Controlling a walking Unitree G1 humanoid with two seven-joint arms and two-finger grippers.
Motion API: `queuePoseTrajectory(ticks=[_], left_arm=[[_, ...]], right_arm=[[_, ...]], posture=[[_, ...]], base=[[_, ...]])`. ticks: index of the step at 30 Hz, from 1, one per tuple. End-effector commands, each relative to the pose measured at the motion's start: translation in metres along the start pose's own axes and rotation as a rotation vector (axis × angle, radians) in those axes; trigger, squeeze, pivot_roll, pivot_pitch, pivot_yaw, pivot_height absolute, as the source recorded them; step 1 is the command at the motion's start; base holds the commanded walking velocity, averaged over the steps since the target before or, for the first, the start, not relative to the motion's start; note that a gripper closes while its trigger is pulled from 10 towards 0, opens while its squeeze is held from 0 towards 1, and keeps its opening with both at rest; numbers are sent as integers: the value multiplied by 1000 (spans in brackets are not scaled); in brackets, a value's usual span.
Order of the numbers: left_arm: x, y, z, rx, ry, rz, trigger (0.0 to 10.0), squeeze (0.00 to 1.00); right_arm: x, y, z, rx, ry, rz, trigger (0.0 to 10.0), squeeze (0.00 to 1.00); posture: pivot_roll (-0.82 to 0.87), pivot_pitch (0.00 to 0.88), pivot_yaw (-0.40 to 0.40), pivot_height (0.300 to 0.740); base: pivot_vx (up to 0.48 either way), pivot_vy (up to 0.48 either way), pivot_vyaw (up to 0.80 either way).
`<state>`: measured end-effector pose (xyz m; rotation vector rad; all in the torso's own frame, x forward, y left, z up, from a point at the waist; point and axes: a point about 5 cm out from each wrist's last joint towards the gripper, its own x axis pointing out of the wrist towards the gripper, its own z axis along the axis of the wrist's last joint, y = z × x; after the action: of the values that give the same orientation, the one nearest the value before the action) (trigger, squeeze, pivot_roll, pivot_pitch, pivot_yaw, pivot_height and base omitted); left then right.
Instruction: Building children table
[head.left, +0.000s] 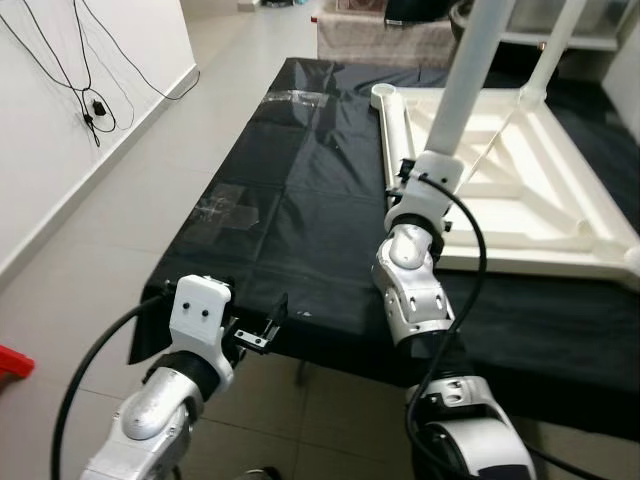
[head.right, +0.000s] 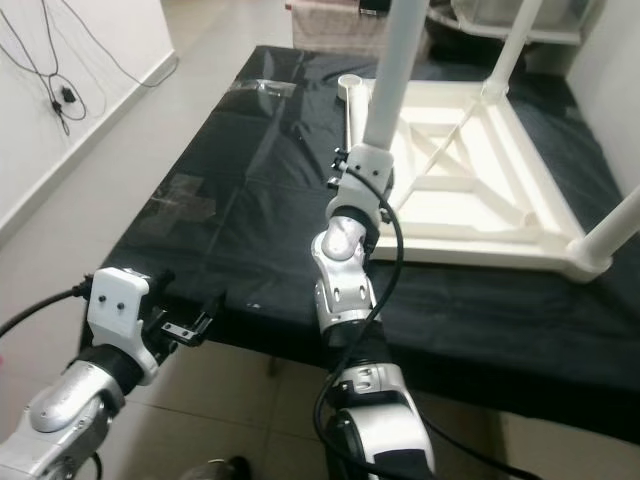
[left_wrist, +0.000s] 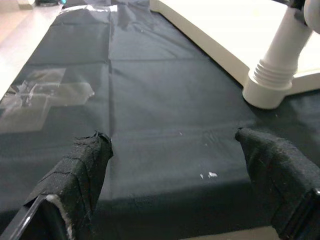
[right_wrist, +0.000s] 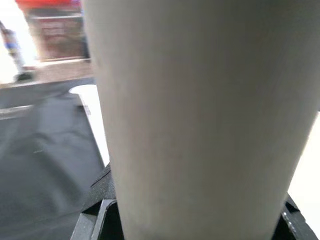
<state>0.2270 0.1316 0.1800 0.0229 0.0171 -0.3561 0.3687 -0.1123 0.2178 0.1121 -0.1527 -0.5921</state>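
Pale tiled floor (head.left: 120, 190), white wall with black cables hanging (head.left: 75, 70); a low table draped in a black plastic sheet (head.left: 290, 230) serves as the work surface, the cover probably there to protect the parts from scuffs; patches of clear tape (head.left: 228, 208) are stuck to the sheet, likely holding it in place.

The white plastic children's tabletop (head.left: 520, 200) lies upside down on the sheet's far right side, underside ribs facing up so the leg sockets are reachable; one white round leg (head.right: 510, 55) already stands at a far corner, another white leg (head.right: 615, 235) at the near right corner.

The right gripper (head.left: 425, 172) is closed around a long white cylindrical table leg (head.left: 470, 70), holding it nearly upright over the near left corner of the frame; my guess is it's being seated or screwed into that socket; the left wrist view shows its ribbed base (left_wrist: 270, 82) resting at the frame edge.

The left gripper (head.left: 262, 325) hovers at the table's near edge, fingers (left_wrist: 82, 170) spread wide and empty, well apart from the tabletop; probably waiting.

No readable brands or writing; a red blurred label in the right wrist background can't be read.
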Motion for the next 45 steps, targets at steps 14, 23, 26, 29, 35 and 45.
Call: queuePoseTrajectory(ticks=[14, 23, 26, 29, 35, 45], left_arm=[[0, -3, -6, 15, 15, -6, 10000, 0], [-1, -4, -9, 13, 25, -13, 10000, 0], [-1, -3, -11, 14, 30, -12, 10000, 0], [-1, -3, -12, 15, 31, -12, 10000, 0], [1, -3, -15, 12, 35, -16, 10000, 0], [10, -3, -16, 12, 18, -14, 10000, 0]], right_arm=[[-60, 40, -55, -67, 349, 99, 10000, 1000], [-54, 31, -55, -75, 319, 86, 10000, 0], [-53, 28, -50, -74, 258, 183, 10000, 0], [-54, 26, -50, -52, 254, 227, 10000, 0], [-59, 9, -49, -45, 238, 328, 10000, 0], [-69, -35, -55, -113, 267, 454, 10000, 0]], posture=[[176, 208, -5, 740], [172, 195, -1, 740], [169, 188, -2, 740], [168, 188, -2, 740], [157, 168, -8, 740], [132, 129, -13, 740]], base=[[0, 0, 0], [0, 0, 0], [0, 0, 0], [0, 0, 0], [0, 0, 0], [0, 0, 0]])
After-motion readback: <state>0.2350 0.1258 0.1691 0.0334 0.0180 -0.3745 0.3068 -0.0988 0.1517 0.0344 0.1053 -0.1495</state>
